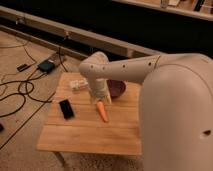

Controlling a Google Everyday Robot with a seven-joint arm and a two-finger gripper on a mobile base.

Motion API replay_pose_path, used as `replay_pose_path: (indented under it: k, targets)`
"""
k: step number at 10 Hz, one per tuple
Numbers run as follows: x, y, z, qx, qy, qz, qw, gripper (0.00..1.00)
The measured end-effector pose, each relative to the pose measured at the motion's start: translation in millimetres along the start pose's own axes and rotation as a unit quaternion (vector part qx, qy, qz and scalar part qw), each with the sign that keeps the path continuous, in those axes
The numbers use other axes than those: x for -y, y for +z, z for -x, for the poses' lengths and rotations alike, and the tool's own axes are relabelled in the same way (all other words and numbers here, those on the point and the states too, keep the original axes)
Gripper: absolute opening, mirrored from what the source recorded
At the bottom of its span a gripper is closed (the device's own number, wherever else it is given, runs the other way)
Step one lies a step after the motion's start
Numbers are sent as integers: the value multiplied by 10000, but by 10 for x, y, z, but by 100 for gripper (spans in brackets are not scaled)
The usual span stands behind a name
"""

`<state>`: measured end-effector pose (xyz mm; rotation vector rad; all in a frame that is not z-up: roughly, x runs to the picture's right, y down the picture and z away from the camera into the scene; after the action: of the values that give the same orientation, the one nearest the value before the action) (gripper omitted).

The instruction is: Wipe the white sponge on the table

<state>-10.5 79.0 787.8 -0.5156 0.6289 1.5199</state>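
The white sponge (77,84) is a small pale block lying near the back left of the light wooden table (85,132). My arm reaches in from the right, with its wrist hanging over the middle of the table. The gripper (99,96) points down just right of the sponge, close above the upper end of the orange carrot (102,111). It does not appear to hold the sponge.
A flat black rectangle (66,108) lies on the table's left side. A dark purple bowl (118,89) stands at the back, partly behind my arm. Cables and a small box (46,65) lie on the floor to the left. A low ledge runs behind the table.
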Motion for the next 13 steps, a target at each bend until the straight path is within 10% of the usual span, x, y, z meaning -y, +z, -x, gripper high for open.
replay_pose_path:
  k: [13]
  targets:
    - [1498, 388, 1733, 504, 787, 362, 9950, 65]
